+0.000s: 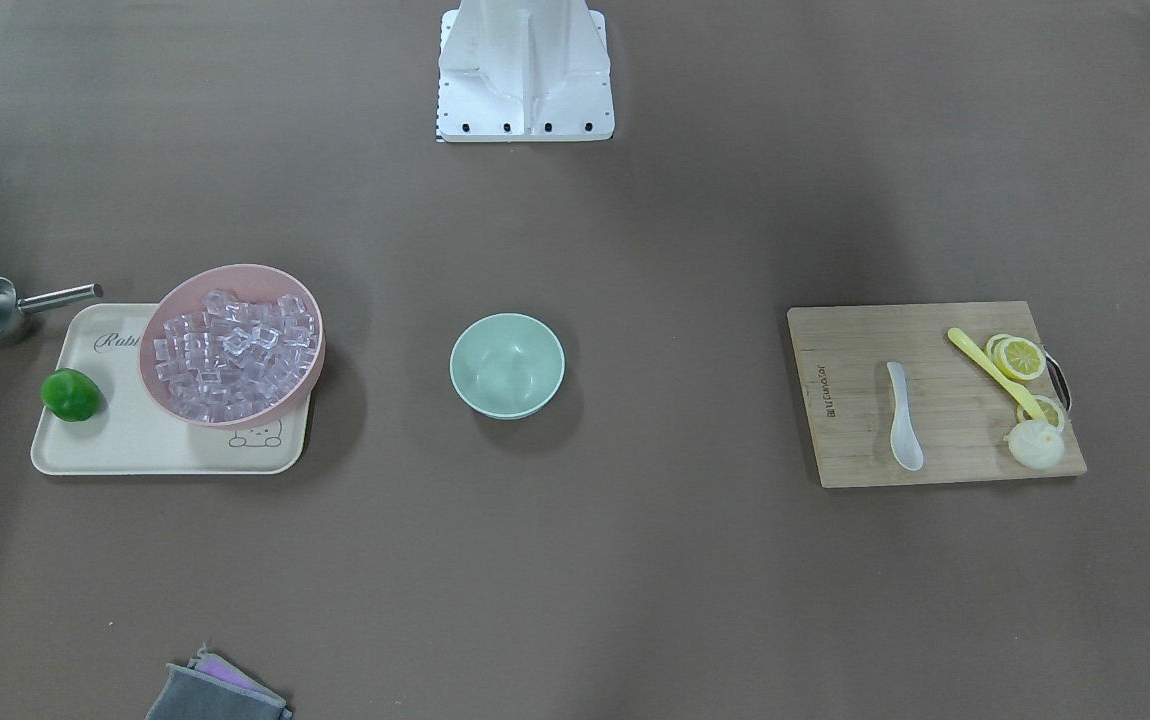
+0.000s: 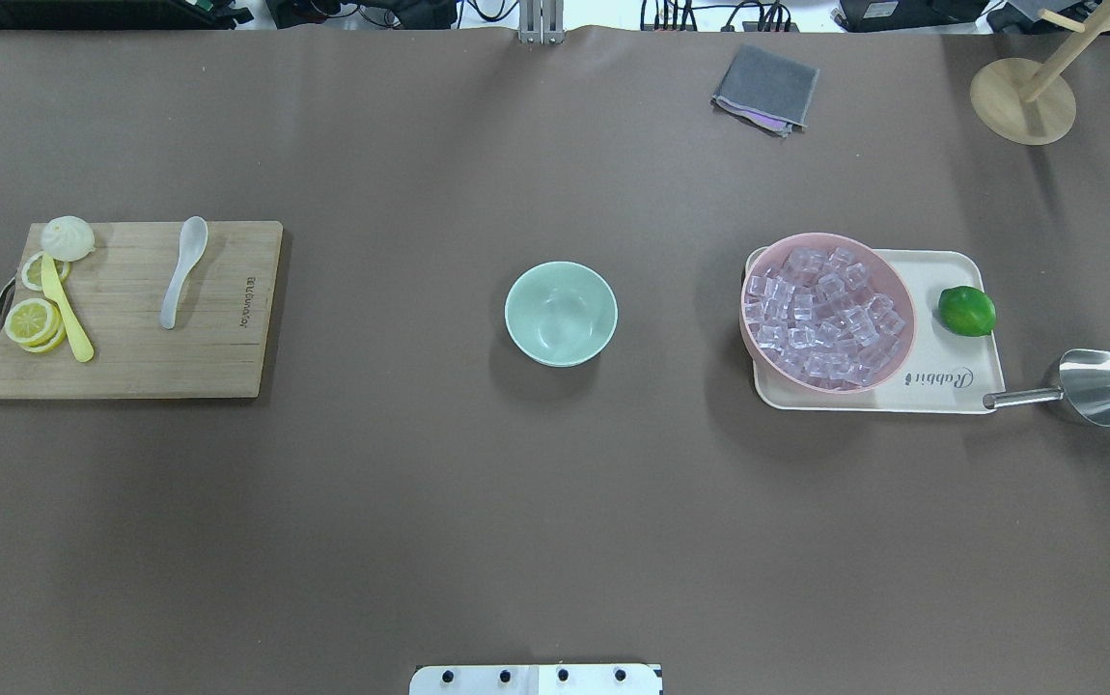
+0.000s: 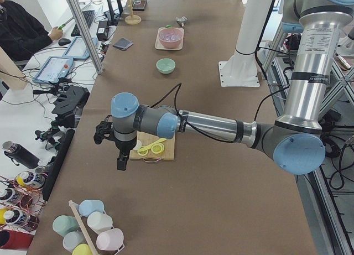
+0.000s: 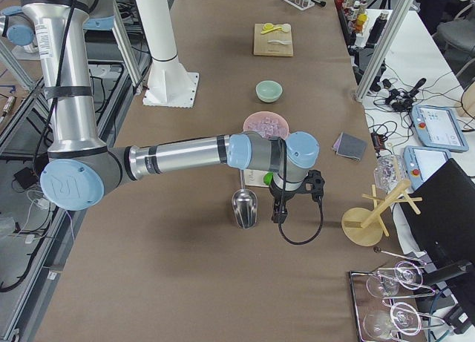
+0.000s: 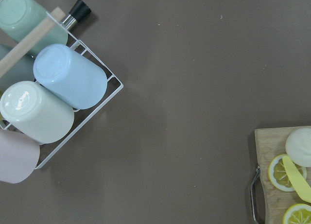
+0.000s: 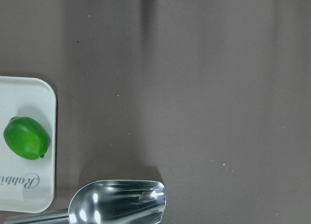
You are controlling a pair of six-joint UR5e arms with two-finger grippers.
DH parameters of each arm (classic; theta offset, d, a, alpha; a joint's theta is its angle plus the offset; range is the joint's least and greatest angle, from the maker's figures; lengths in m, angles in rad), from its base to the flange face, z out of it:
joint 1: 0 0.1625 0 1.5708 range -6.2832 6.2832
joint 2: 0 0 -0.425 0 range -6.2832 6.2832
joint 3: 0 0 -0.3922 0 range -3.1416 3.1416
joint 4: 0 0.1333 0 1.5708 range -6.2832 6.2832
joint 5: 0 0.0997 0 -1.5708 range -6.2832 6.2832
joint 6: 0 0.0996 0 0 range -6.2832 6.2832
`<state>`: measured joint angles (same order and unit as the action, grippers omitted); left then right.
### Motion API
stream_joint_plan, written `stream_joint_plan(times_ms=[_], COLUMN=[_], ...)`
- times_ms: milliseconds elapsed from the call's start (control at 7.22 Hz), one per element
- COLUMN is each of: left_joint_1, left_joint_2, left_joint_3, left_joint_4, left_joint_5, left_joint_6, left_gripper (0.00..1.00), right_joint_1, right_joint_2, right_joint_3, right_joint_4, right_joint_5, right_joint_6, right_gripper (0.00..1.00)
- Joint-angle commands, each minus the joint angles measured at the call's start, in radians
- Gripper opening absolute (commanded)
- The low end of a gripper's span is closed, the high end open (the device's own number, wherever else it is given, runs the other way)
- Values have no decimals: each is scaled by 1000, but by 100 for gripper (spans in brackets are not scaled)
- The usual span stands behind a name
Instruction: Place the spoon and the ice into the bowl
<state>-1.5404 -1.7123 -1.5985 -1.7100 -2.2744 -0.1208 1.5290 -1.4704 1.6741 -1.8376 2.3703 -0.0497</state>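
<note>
The small glossy white soup spoon (image 2: 182,271) is lying handle-toward-robot on the wooden cutting board (image 2: 227,367), well left of the round mint-green bowl (image 2: 561,313) and nearer the left gripper (image 3: 121,161), whose opening I cannot tell.

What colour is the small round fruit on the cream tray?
Bright green. The small round fruit shows best in the right wrist-mounted view.
</note>
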Motion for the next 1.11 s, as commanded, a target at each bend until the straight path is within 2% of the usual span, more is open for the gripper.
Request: stream_joint_plan(times_ms=[0,138,277,415,692,831,969], left_joint_1=[34,89,186,289,379,445,524], left_joint_2=[-4,-16,-35,-53,-55,-41,-47], left_joint_3=[-11,-23,-38,-37,-50,-43,-49], left_joint_4=[-185,-230,-227,-227,-290,-380,-396], left_joint_5=[-80,-71,28,130,170,224,302], left_joint_6=[-141,-146,-167,-319,-539,-645,-754], left_gripper=[98,98,98,98,98,98,98], right_joint_1=[-9,-21,-24,-29,-61,-75,-76], right_joint_2=[5,7,8,21,56,56,51], right_joint_3=[7,10,9,10,15,15,12], right_joint_4=[0,1,17,49,52,67,96], right_joint_5=[1,1,13,16,17,15,17], right_joint_6=[-1,-1,-1,7,57,57,59], right_gripper=[100,100,100,100,100,100,100])
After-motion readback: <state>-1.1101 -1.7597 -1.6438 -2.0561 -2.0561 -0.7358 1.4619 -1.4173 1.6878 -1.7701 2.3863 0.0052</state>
